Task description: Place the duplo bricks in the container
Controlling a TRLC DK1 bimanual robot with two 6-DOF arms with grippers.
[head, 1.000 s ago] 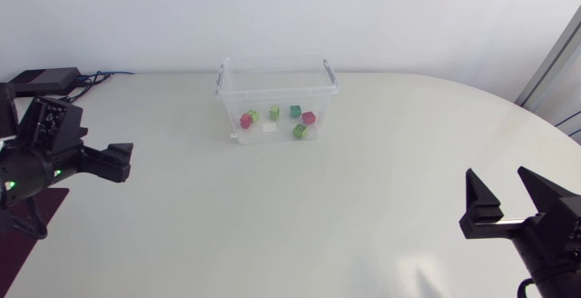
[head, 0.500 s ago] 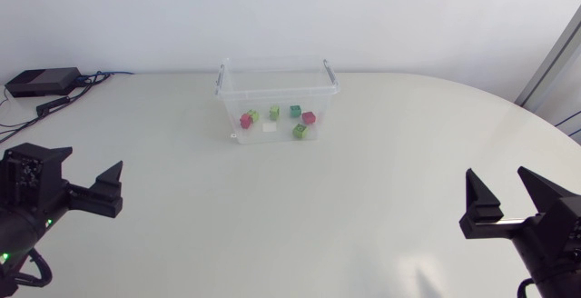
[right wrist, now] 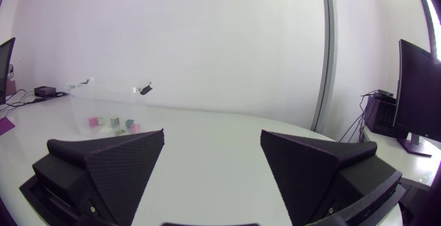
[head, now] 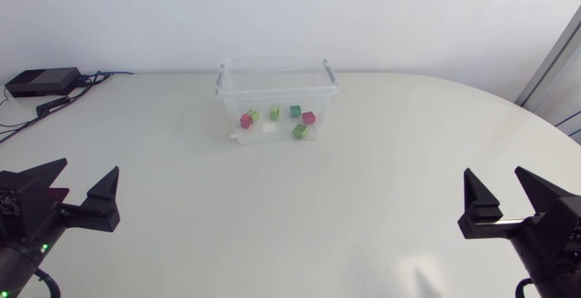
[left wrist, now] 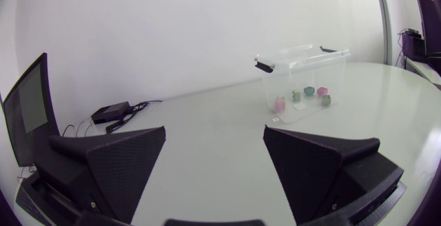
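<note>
Table (head: 363, 180) fills the frame. Container (head: 277, 87) upper middle, well apart from both arms. My left gripper (head: 89, 171) lower left, fingers apart. Right gripper (head: 496, 175) lower right, fingers apart too. Six bricks (head: 299, 131) inside container.

The head camera looks down from high on the whole white table (head: 363, 198). Both wrist cameras sit low, looking across it. All three share the far clear plastic box (head: 277, 98), at 12 o'clock from above.
</note>
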